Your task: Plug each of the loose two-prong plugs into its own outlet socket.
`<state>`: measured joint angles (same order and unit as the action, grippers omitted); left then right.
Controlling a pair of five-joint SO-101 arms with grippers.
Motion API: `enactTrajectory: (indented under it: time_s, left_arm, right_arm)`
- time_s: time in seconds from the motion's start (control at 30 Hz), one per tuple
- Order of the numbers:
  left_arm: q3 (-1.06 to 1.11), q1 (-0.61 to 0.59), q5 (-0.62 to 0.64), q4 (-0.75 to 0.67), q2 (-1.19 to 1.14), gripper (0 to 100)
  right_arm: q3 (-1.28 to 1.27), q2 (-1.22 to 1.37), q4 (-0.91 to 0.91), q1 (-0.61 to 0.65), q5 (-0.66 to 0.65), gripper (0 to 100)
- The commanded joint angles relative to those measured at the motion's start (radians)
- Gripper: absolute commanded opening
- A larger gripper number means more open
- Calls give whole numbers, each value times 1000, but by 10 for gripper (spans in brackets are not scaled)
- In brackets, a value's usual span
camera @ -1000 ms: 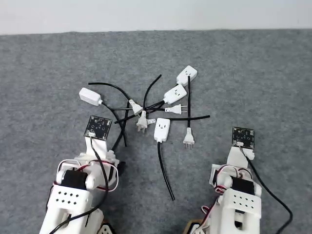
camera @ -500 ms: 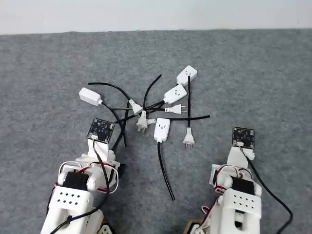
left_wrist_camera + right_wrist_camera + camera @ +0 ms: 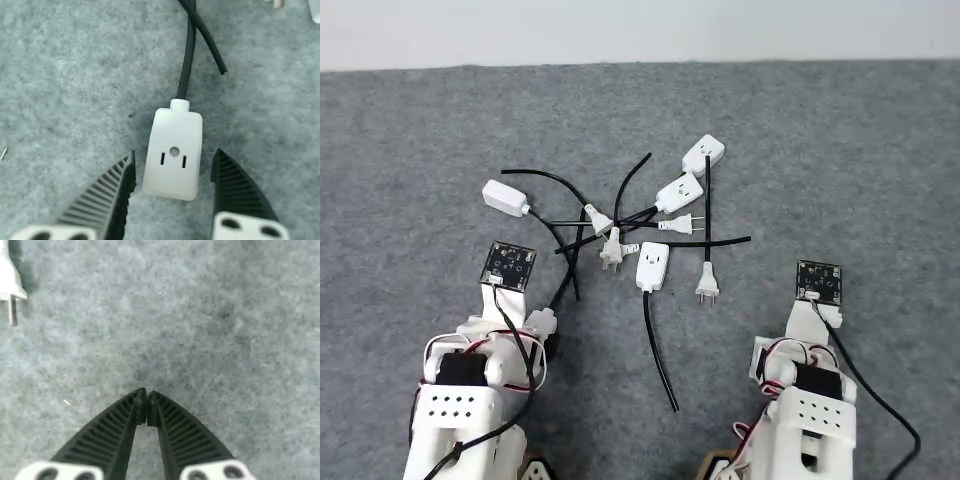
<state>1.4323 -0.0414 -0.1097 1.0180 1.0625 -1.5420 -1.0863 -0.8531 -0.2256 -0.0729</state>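
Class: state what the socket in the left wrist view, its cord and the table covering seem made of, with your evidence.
Socket: likely moulded plastic, white, smooth, softly glossy, with rounded edges. Cord: probably rubber or vinyl sheath, black and matte, gently bent. Table covering: looks like grey felt or short-pile carpet, fuzzy and mottled.

I take this for a robotics lab bench, not a home. My left arm (image 3: 470,400) and right arm (image 3: 805,410) are white printed shells with bare wires (image 3: 532,368) looping out, each carrying an uncased camera board (image 3: 509,265). Grey felt (image 3: 860,150) covers all the table I see, up to a plain white wall (image 3: 640,30). The outlet sockets (image 3: 652,266) and plugs (image 3: 707,283) trail short cords (image 3: 658,350) with free ends.
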Motion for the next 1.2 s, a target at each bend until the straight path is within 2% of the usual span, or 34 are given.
enactTrajectory:
  time_s: [0.0,0.07,0.13,0.3,0.5,0.7,0.9,1.17]
  left_arm:
    - [-124,-3,18,28,8,235]
    - [-222,17,55,132,6,235]
    - [-266,94,83,207,-2,235]
    - [-183,222,230,153,-25,232]
    - [-280,201,293,103,-305,232]
    - [-403,192,293,112,-612,232]
    - [-315,169,288,-41,-657,232]
    - [-303,109,190,-57,-655,232]
  right_arm:
    - [9,-18,21,-21,-15,8]
    - [9,-18,21,-21,-15,8]
    - [9,-18,21,-21,-15,8]
    - [9,-18,21,-36,-15,8]
    - [9,-18,21,-35,-15,8]
    - [9,-18,21,-36,-15,8]
    - [9,-18,19,-36,-43,8]
    - [9,-18,19,-36,-69,9]
